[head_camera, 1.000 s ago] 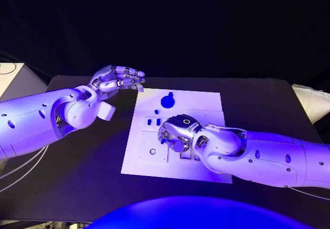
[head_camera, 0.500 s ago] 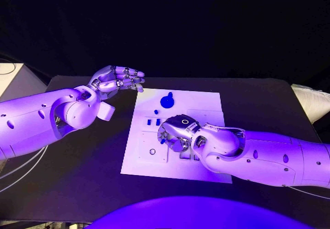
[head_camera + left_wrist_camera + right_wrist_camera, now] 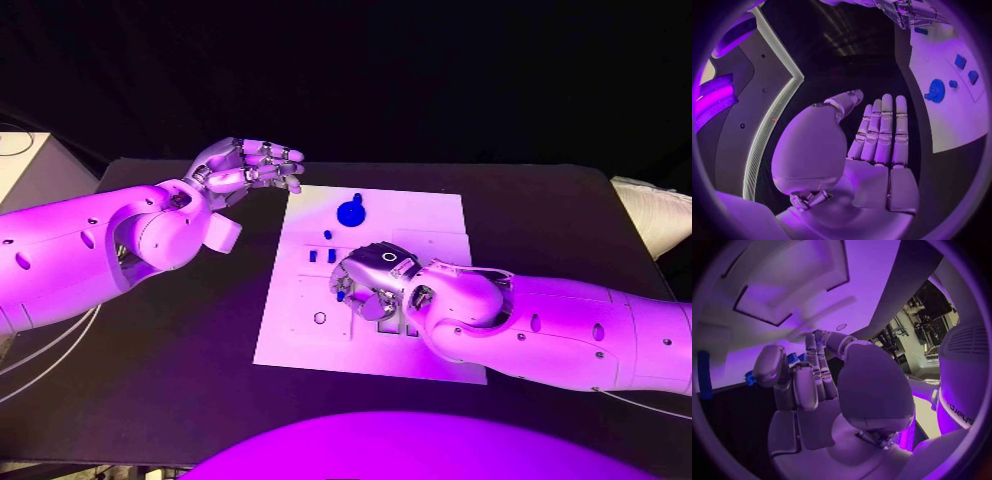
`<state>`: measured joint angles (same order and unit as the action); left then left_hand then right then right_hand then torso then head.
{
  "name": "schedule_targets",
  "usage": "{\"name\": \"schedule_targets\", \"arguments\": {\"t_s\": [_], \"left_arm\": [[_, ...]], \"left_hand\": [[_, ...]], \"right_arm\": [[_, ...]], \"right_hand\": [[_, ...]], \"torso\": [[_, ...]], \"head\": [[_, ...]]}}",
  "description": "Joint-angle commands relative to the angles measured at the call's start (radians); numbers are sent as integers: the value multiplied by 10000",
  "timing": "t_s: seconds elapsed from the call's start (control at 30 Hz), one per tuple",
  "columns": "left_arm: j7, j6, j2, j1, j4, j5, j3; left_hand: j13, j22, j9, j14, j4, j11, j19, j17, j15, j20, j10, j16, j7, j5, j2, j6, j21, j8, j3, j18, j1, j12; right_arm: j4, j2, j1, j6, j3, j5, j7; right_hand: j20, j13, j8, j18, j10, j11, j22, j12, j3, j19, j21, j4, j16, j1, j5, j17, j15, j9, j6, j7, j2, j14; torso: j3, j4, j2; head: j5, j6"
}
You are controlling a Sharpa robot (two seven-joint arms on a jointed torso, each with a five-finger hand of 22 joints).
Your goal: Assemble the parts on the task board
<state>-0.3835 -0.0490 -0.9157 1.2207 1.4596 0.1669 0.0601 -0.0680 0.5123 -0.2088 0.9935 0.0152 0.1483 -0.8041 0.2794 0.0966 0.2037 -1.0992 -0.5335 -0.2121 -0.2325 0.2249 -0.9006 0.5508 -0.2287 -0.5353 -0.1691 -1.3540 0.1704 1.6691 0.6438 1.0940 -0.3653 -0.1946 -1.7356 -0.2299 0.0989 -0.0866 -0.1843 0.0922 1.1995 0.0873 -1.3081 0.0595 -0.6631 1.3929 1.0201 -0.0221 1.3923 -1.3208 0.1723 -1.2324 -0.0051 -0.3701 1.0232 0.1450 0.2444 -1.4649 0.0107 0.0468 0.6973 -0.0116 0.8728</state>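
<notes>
Your left hand (image 3: 248, 165) hovers just off the far-left corner of the task board (image 3: 433, 215), fingers apart and lightly curled, holding nothing; the left wrist view shows the palm bare, so leave it parked there, clear of the work. On the board, the large round blue part (image 3: 351, 210) sits near the far edge, and two small blue parts (image 3: 323, 256) stand in slots nearer the middle, with a small ring-shaped recess (image 3: 319, 318) toward the near-left, apparently unfilled. Your right hand (image 3: 372, 285) is low over the board's centre, fingers curled down, and a small blue part (image 3: 340, 294) shows at the fingertips; whether it is pinched or merely touched I cannot tell. Judging from this, the step is seating that piece, so line it up over its slot before pressing, push straight down rather than at a slant, and keep the other fingers from nudging the two standing parts just beside them.
</notes>
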Motion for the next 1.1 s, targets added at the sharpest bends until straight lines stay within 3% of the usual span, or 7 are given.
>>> {"name": "schedule_targets", "arguments": {"t_s": [0.03,0.47,0.7,1.1], "left_arm": [[-40,117,2,4,29,-64,-7],[-17,108,-13,5,28,-65,-7],[-4,107,-16,5,24,-65,-7],[6,78,-33,5,6,-70,-6]], "left_hand": [[-12,-16,13,45,-8,43,-82,17,18,19,12,28,-53,10,31,18,-40,35,47,-100,-65,-50],[-16,-34,15,44,-6,41,-87,36,18,21,14,54,-52,11,20,20,-72,34,61,-101,-78,-55],[-16,-34,15,44,-6,41,-87,36,18,21,14,54,-52,11,20,20,-72,34,61,-101,-78,-55],[-18,-42,16,47,-7,41,-93,47,17,21,12,66,-53,20,12,20,-86,33,69,-102,-88,-56]], "right_arm": [[14,15,-12,-132,-3,144,284],[45,77,-11,-401,-5,185,280],[149,167,-11,-792,-5,357,336],[293,272,-11,-707,-6,650,361]], "right_hand": [[18,24,68,79,-112,1,-1068,40,75,-89,-75,7,-59,1,-41,23,90,15,-89,20,101,-375],[23,33,78,77,-134,5,-1071,48,73,-83,-63,3,-47,-9,-41,5,93,16,-100,27,101,-377],[41,57,114,91,-197,27,-1042,67,108,-102,-151,3,-63,7,-47,46,110,22,-140,50,154,-364],[50,47,148,86,-68,1,-1051,178,118,-69,-105,-3,-57,-22,-39,59,101,23,-166,47,149,-361]], "torso": [[-3,8,3],[-8,2,7],[-12,-1,6],[-3,5,5]], "head": [[7,-2],[22,-2],[32,-2],[56,-2]]}}
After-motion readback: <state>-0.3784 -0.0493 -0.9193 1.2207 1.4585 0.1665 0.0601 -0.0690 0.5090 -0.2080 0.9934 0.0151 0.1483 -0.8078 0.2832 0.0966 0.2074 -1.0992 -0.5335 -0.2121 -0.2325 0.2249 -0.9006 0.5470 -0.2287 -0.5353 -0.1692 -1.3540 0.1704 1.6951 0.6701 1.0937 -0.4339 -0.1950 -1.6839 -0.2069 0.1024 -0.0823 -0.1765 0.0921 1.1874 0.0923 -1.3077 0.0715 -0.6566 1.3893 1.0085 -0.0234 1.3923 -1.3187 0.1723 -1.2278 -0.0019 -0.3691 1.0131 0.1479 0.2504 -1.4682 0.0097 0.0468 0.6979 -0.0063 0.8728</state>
